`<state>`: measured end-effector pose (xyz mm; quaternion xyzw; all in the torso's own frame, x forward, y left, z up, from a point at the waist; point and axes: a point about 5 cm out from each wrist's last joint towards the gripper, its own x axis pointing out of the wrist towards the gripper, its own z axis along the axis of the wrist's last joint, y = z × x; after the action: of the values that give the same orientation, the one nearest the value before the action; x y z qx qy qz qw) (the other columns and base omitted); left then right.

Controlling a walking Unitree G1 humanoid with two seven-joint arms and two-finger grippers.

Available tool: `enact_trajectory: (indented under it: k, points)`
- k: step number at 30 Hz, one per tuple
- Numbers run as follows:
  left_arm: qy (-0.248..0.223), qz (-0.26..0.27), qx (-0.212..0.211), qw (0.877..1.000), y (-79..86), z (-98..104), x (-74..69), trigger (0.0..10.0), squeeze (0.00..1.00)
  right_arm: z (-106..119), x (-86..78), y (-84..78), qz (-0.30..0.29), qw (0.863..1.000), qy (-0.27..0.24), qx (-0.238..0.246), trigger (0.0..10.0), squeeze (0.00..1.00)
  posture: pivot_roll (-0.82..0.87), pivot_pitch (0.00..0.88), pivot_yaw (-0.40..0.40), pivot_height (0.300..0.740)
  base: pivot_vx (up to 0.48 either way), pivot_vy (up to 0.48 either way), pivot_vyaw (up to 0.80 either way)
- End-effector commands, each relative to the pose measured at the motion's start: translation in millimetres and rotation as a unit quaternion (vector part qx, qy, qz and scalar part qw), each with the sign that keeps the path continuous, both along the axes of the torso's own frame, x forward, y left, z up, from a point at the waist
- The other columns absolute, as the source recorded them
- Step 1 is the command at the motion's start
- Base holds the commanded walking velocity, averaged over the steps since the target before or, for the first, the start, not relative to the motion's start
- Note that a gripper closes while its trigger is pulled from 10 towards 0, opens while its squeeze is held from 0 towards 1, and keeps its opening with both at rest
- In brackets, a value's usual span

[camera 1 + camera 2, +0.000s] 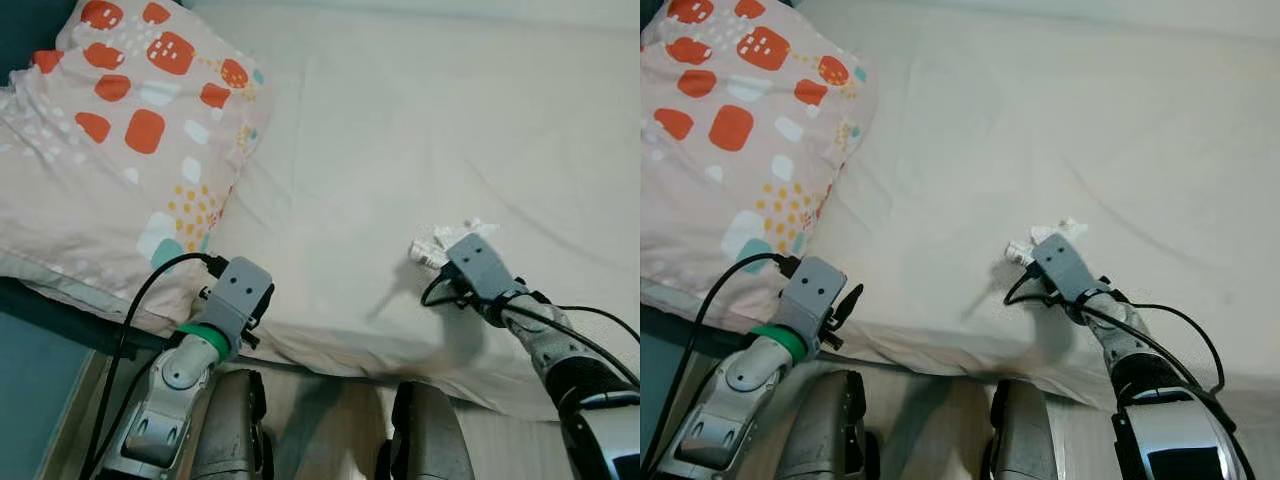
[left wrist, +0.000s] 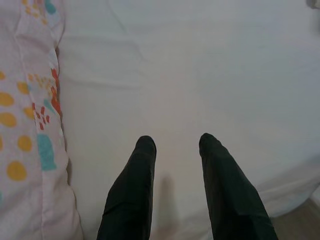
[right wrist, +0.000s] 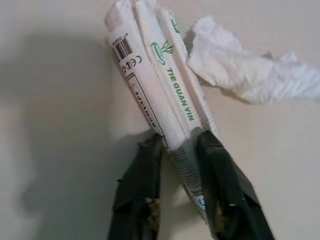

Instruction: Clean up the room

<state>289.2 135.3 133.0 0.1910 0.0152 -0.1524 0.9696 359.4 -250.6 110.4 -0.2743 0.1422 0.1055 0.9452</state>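
Tissue pack [image 3: 165, 100] half behind right gripper [image 3: 181, 145]

A wide bed [image 1: 420, 130] spreads out in front of me, covered by a pale cream sheet [image 1: 1060, 110] with soft creases running across it. At its upper left lies a pillow [image 1: 110, 150] in a pinkish case printed with orange-red blocks, white and teal patches and small yellow dots. Below the bed's near edge I see light wooden floor [image 1: 340, 400].
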Motion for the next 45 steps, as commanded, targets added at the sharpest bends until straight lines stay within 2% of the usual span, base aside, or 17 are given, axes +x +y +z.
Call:
enact_trajectory:
  k: [1, 7, 10, 13, 16, 23, 24, 25, 26, 27, 28, 29, 31, 32, 34, 37, 45]
  points:
    - [0.018, 0.005, 0.004, 1.0, 1.0, -8, -1.4, 10.0, 0.0, -19, -10.3, -2.7, -0.013, 0.999, 0.033, 0.019, 0.0, 0.0, 0.22, 0.249, 0.069, 0.595, 0.0, 0.0, 0.0]
    - [0.012, 0.001, -0.002, 1.0, -2.0, -4, 1.5, 10.0, 0.0, 0, -1.2, 6.6, 0.023, 0.999, -0.028, 0.019, 0.0, 0.0, 0.21, 0.237, 0.071, 0.595, 0.0, 0.0, 0.0]
    - [-0.002, 0.0, -0.01, 1.0, 1.1, 5, 5.4, 10.0, 0.0, 25, 12.4, 33.5, 0.1, 0.992, -0.076, 0.025, 0.0, 0.0, 0.2, 0.23, 0.071, 0.595, 0.0, 0.0, 0.0]
    - [-0.01, 0.004, -0.01, 1.0, 4.7, 9, 7.1, 10.0, 0.0, 31, 15.6, 44.7, 0.129, 0.988, -0.083, 0.029, 0.0, 0.0, 0.21, 0.23, 0.068, 0.595, 0.0, 0.0, 0.0]
    - [-0.034, 0.025, -0.008, 0.999, 21.0, 26, 10.8, 10.0, 0.0, 43, 22.3, 82.1, 0.205, 0.973, -0.091, 0.048, 0.0, 0.0, 0.22, 0.231, 0.057, 0.595, 0.0, 0.0, 0.0]
    - [-0.046, 0.036, -0.007, 0.998, 28.2, 34, 8.7, 10.0, 0.0, 42, 24.0, 101.4, 0.22, 0.97, -0.091, 0.053, 0.0, 0.0, 0.24, 0.234, 0.042, 0.595, 0.0, 0.0, 0.0]
    - [-0.047, 0.037, -0.007, 0.998, 27.6, 33, 6.9, 10.0, 0.0, 43, 26.0, 95.7, 0.183, 0.976, -0.103, 0.05, 10.0, 0.0, 0.24, 0.236, 0.037, 0.595, 0.0, 0.0, 0.0]
    - [-0.044, 0.037, -0.008, 0.998, 26.1, 32, 5.3, 10.0, 0.0, 46, 28.2, 79.2, 0.117, 0.983, -0.135, 0.037, 10.0, 0.0, 0.24, 0.24, 0.041, 0.595, 0.0, 0.0, 0.0]
    - [-0.044, 0.037, -0.008, 0.998, 26.1, 32, 5.3, 10.0, 0.0, 46, 28.2, 79.2, 0.117, 0.983, -0.135, 0.037, 10.0, 0.0, 0.24, 0.24, 0.041, 0.595, 0.0, 0.0, 0.0]
    - [-0.037, 0.036, -0.011, 0.999, 23.5, 27, 3.3, 10.0, 0.0, 52, 26.5, 37.6, -0.016, 0.982, -0.187, 0.026, 10.0, 0.03, 0.24, 0.24, 0.041, 0.595, 0.0, 0.0, 0.0]
    - [-0.037, 0.036, -0.011, 0.999, 23.5, 27, 3.3, 10.0, 0.0, 52, 26.5, 37.6, -0.016, 0.982, -0.187, 0.026, 10.0, 0.03, 0.24, 0.24, 0.041, 0.595, 0.0, 0.0, 0.0]
    - [-0.032, 0.03, -0.011, 0.999, 21.4, 25, 3.0, 10.0, 0.0, 53, 21.6, 14.9, -0.071, 0.977, -0.2, 0.03, 10.0, 1.0, 0.21, 0.243, 0.063, 0.595, 0.0, 0.0, 0.0]
    - [-0.029, 0.024, -0.01, 0.999, 19.9, 24, 3.0, 10.0, 0.0, 51, 16.8, -0.6, -0.102, 0.974, -0.2, 0.04, 10.0, 1.0, 0.21, 0.243, 0.063, 0.595, 0.0, 0.0, 0.0]
    - [-0.026, 0.017, -0.009, 0.999, 17.5, 23, 4.7, 10.0, 0.0, 43, 9.3, -16.8, -0.13, 0.968, -0.187, 0.104, 10.0, 1.0, 0.2, 0.244, 0.073, 0.595, 0.0, 0.0, 0.0]
    - [-0.026, 0.017, -0.009, 0.999, 17.5, 23, 4.7, 10.0, 0.0, 43, 9.3, -16.8, -0.13, 0.968, -0.187, 0.104, 10.0, 1.0, 0.2, 0.244, 0.073, 0.595, 0.0, 0.0, 0.0]
    - [-0.027, 0.016, -0.009, 0.999, 17.1, 26, 8.6, 10.0, 0.0, 29, 7.4, -11.8, -0.122, 0.949, -0.141, 0.256, 10.0, 1.0, 0.21, 0.246, 0.072, 0.595, 0.0, 0.0, 0.0]
    - [-0.024, 0.024, -0.008, 0.999, 18.6, 24, 5.6, 10.0, 0.0, -3, -4.3, -8.4, -0.148, 0.958, -0.083, 0.232, 10.0, 1.0, 0.21, 0.253, 0.064, 0.595, 0.0, 0.0, 0.0]
